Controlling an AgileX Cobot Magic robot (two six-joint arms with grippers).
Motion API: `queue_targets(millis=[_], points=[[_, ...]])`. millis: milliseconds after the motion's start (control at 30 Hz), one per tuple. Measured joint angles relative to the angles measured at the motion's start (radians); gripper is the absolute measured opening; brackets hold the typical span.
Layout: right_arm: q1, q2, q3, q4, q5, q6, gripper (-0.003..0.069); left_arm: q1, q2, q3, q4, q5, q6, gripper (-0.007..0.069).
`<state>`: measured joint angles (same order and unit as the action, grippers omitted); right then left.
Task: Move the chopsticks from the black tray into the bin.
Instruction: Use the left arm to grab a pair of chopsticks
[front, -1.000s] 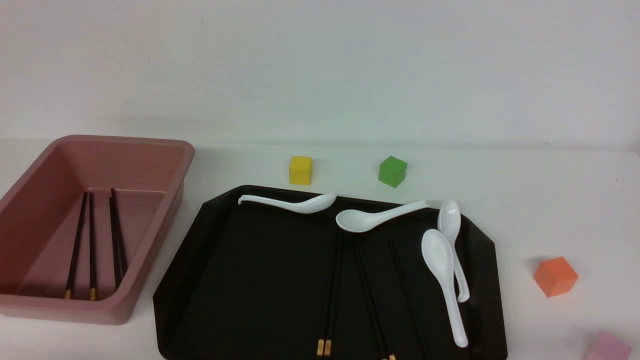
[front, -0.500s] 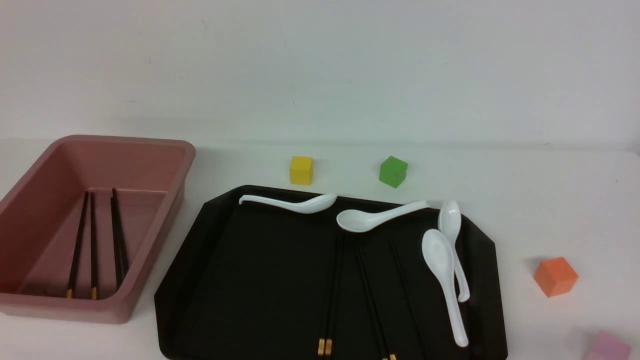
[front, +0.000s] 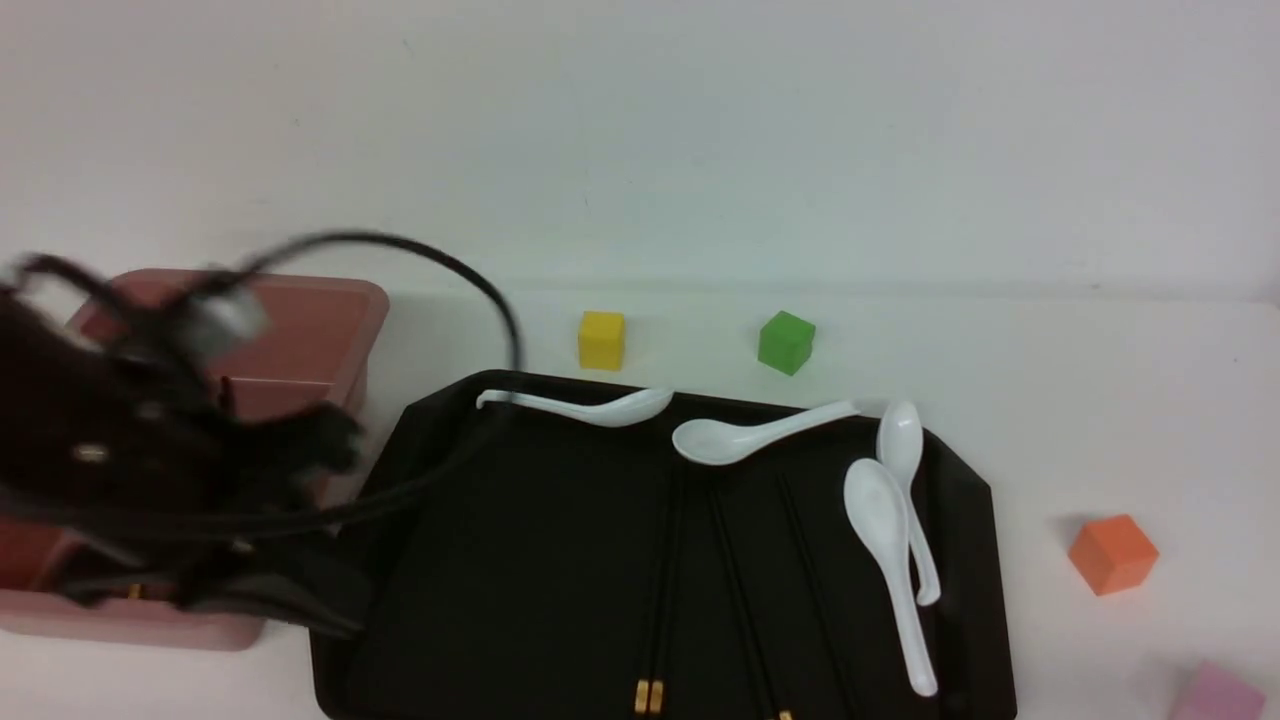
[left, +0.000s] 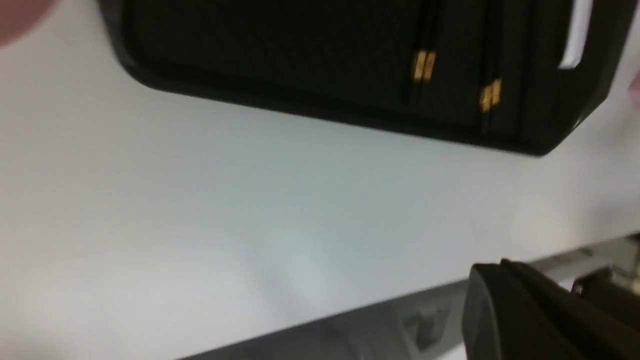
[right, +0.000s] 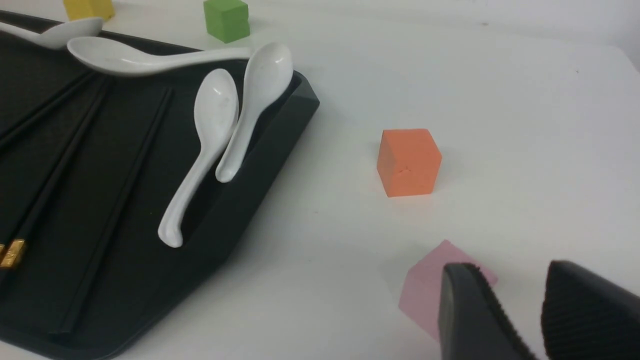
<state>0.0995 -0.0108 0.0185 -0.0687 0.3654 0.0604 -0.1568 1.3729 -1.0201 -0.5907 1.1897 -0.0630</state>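
Ribbed black rubber pads face the two fingers of the right gripper (right: 520, 320), which stand apart with nothing between them, low over the smooth white table (front: 1100, 400). Just beyond them sits a matte pink cube (front: 1215, 692), and farther out an orange cube (front: 1112, 552) with soft edges.

Only a dark, blurred piece of the left gripper (left: 525, 305) shows, but it is closed. The left arm (front: 130, 450) is a black smear over the near half of the bin (front: 320, 300), with a thin cable (front: 480, 280) looping above it.

Five chopsticks (front: 660, 580), thin black sticks, lie lengthwise on the glossy black tray (front: 520, 560), gold-banded ends toward its near rim; they lie as two close pairs and a single one. Four glossy white spoons (front: 890, 560) lie along the tray's far and right sides.

The bin is dusty pink plastic with rounded corners and a thick rim; a gold tip shows inside it under the arm. Beyond the tray stand a yellow cube (front: 602, 340) and a green cube (front: 786, 342).
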Motion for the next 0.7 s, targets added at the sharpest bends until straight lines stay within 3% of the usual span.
queue_targets(millis=[133, 300, 333, 400, 567, 700], points=[[0.000, 0.000, 0.000, 0.000, 0.000, 0.000, 0.0242, -0.178, 0.151, -0.016, -0.025, -0.053, -0.006, -0.0013], [0.000, 0.000, 0.000, 0.000, 0.000, 0.000, 0.0242, -0.344, 0.287, -0.090, 0.072, -0.201, -0.181, -0.0013], [0.000, 0.000, 0.000, 0.000, 0.000, 0.000, 0.0242, -0.390, 0.325, -0.121, 0.144, -0.248, -0.273, -0.0013], [0.000, 0.000, 0.000, 0.000, 0.000, 0.000, 0.0242, -0.424, 0.352, -0.157, 0.209, -0.266, -0.343, -0.0009], [0.000, 0.000, 0.000, 0.000, 0.000, 0.000, 0.0242, -0.571, 0.466, -0.325, 0.517, -0.247, -0.636, 0.0083], [0.000, 0.000, 0.000, 0.000, 0.000, 0.000, 0.0242, -0.615, 0.524, -0.402, 0.656, -0.221, -0.728, 0.0171]])
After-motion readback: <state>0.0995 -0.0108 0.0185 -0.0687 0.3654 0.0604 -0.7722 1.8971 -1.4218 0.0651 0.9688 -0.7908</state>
